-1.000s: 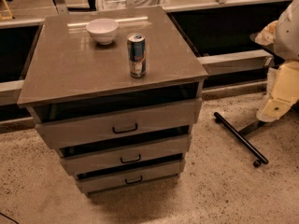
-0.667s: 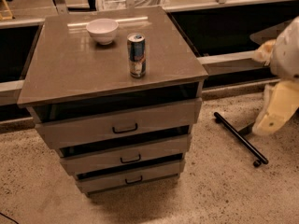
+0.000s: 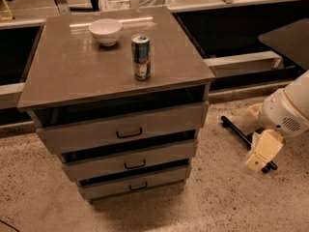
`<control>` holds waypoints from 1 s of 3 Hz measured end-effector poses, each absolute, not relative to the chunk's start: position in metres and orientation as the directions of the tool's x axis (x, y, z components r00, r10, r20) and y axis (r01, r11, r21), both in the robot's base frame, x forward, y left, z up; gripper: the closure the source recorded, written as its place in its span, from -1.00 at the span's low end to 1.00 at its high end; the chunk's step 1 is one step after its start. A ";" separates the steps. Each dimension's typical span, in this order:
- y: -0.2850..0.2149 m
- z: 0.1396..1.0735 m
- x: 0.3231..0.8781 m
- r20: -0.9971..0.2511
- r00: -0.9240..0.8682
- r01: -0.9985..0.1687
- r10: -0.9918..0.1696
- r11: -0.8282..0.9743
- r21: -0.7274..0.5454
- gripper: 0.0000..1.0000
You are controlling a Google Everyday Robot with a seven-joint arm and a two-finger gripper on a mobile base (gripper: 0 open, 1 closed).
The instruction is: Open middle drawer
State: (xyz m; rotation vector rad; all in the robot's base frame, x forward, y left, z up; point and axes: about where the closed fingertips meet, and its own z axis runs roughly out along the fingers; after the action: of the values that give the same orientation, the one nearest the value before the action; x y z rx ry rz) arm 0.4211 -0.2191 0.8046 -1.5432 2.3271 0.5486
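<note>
A grey-brown cabinet (image 3: 72, 76) stands on the speckled floor with three stacked drawers, each with a small black bar handle. The middle drawer (image 3: 159, 154) sits between the taller top drawer (image 3: 164, 123) and the smaller bottom drawer (image 3: 159, 179). Its front is closed, with its handle (image 3: 134, 165) at the centre. My gripper (image 3: 258, 161) hangs low at the right, on the end of the white arm (image 3: 287, 112). It is well to the right of the cabinet, apart from the drawers, and holds nothing that I can see.
A white bowl (image 3: 105, 31) and a drinks can (image 3: 141, 57) stand on the cabinet top. A black bar (image 3: 236, 132) lies on the floor just left of the gripper. Low grey ledges run behind the cabinet, and a dark tabletop (image 3: 289, 40) juts in at the upper right.
The arm and gripper have dropped from mid-height at the right edge to lower down, slightly leftward. The drawers, bowl and can have not moved.
</note>
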 end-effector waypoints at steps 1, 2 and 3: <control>-0.217 0.808 0.419 -0.444 -0.364 -0.931 -0.819 0.339 0.137 -1.00; -0.200 0.771 0.441 -0.486 -0.347 -0.937 -0.802 0.316 0.148 -1.00; -0.175 0.686 0.452 -0.604 -0.347 -0.937 -0.717 0.286 0.199 -1.00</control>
State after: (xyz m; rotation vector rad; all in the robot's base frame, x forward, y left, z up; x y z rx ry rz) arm 0.4516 -0.1751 0.6859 -1.4878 2.1618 0.7503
